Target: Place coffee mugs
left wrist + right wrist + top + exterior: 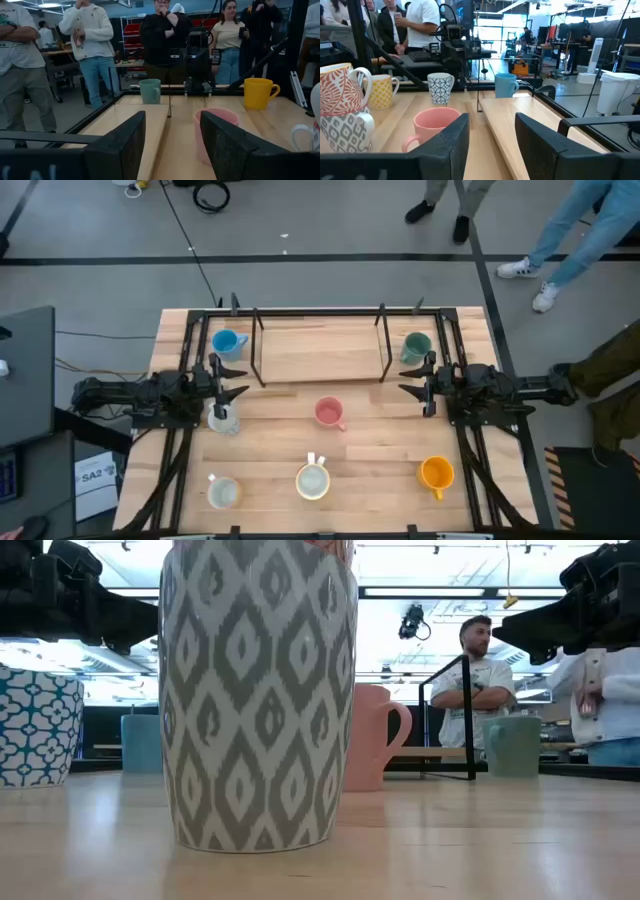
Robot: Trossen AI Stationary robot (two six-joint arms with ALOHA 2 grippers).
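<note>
On the wooden table [350,435] I count mugs scattered across the whole top, none of them in a grip. At the upper left of the overhead frame stands the blue ceramic mug [226,342], and at the upper right the dark green ceramic mug [415,346], each just outside the black wire frame [320,345] that stands on the pale raised board between them. The pink ceramic mug [329,413] sits mid-table. Along the lower edge are a pale mug [222,493] at left, a stack of patterned white mugs [313,479] in the centre, and the orange ceramic mug [436,473] at right. A blue-and-white patterned mug [222,418] stands just beside my left gripper [240,376].

Both grippers hover empty at mid-height on either side, the left gripper partly open, the right gripper [408,374] parted too. I judge the placing barely begun: the board inside the frame holds nothing yet.
</note>
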